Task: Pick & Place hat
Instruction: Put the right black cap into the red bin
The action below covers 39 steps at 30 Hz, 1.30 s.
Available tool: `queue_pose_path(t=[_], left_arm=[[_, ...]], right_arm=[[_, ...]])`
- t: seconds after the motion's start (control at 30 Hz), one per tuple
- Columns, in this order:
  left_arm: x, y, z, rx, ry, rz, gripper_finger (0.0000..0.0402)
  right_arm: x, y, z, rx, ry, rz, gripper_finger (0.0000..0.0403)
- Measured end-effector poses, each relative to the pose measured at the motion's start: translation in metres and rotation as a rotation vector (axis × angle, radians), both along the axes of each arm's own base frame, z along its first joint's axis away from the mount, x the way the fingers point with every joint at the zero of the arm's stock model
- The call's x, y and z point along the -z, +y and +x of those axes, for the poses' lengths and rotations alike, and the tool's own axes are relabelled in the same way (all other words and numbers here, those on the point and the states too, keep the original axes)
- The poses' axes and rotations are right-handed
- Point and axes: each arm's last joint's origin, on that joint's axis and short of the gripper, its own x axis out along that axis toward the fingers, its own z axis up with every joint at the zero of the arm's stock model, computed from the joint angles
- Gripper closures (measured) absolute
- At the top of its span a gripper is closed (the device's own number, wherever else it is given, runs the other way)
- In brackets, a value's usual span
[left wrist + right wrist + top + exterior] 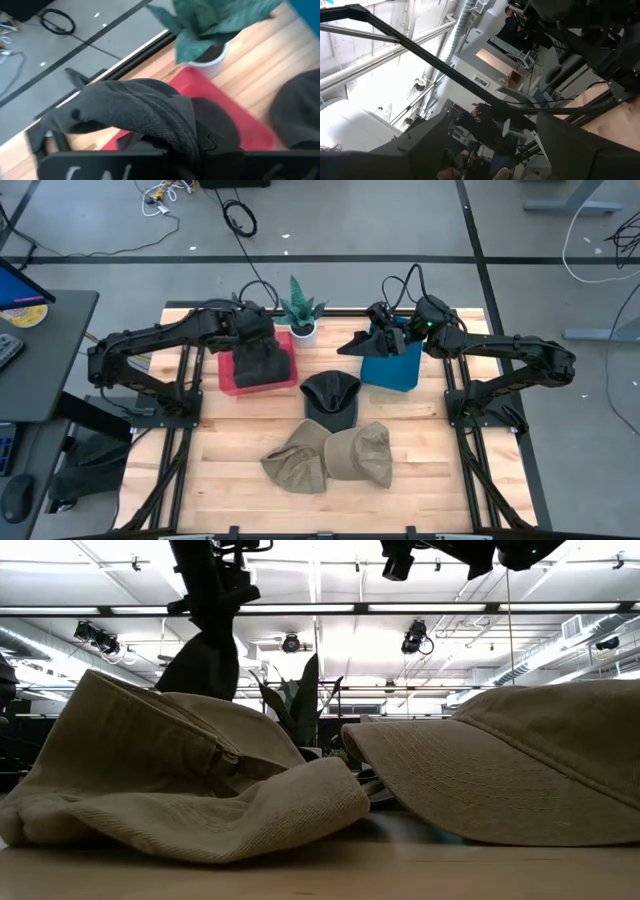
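A dark grey hat (264, 362) hangs from my left gripper (256, 330) over the red bin (230, 380). The low view shows this hat (205, 662) dangling below the arm. My right gripper (385, 330) hovers open above the blue bin (396, 372). Its fingers stick out over that bin's left rim. A black hat (331, 396) lies flat mid-table. Two khaki hats (298, 462) (364, 450) rest nearer the table's near edge. My left gripper is shut on the dark grey hat, on bunched cloth (175, 131) at the hat's upper end. The cloth itself covers the fingers, so the exact hold is hidden. The fingers come from above, and the hat hangs slack below them, lifted over the red bin (225, 107).
A potted plant (301, 315) stands at the far edge between the two bins, close to my left gripper. The khaki hats (190, 780) (510, 770) fill the near middle of the table. Bare wood lies at the near left and right corners.
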Motion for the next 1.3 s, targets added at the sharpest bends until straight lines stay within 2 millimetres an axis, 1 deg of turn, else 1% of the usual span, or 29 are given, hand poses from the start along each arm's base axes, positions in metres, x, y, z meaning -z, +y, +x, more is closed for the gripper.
queue_pose_path(t=[0.07, 0.2, 0.47, 0.6, 0.77, 0.83, 1.0, 1.1, 1.3], left_arm=[[0.003, -0.001, 0.006, 0.003, -0.046, 0.001, 0.0378], [0.014, -0.004, 0.009, 0.005, -0.061, -0.015, 0.0378], [0.064, -0.010, 0.001, -0.016, 0.043, -0.088, 0.0378], [0.087, -0.010, 0.000, -0.010, 0.042, -0.100, 0.0378], [0.107, -0.009, -0.005, -0.022, 0.059, -0.094, 0.0377], [0.110, -0.009, -0.006, -0.031, 0.073, -0.077, 0.0378], [0.110, -0.007, -0.008, -0.016, 0.131, 0.011, 0.0378], [0.110, -0.004, -0.009, 0.053, 0.220, 0.062, 0.0378], [0.109, 0.002, -0.010, 0.194, 0.349, 0.106, 0.0378]], right_arm=[[0.000, 0.000, 0.000, 0.000, 0.000, 0.001, 0.0099], [0.000, 0.000, 0.000, 0.000, 0.001, 0.002, 0.0099], [0.000, 0.000, 0.000, 0.012, 0.000, 0.005, 0.0099], [0.000, 0.000, 0.000, 0.018, -0.001, 0.006, 0.0099], [0.000, -0.001, 0.000, 0.025, -0.001, 0.009, 0.0099], [0.000, -0.001, 0.000, 0.025, -0.001, 0.009, 0.0099], [0.000, -0.001, 0.000, 0.026, -0.002, 0.009, 0.0099], [0.000, -0.001, 0.001, 0.047, -0.003, 0.014, 0.0099], [0.000, -0.002, 0.001, 0.062, -0.004, 0.018, 0.0099]])
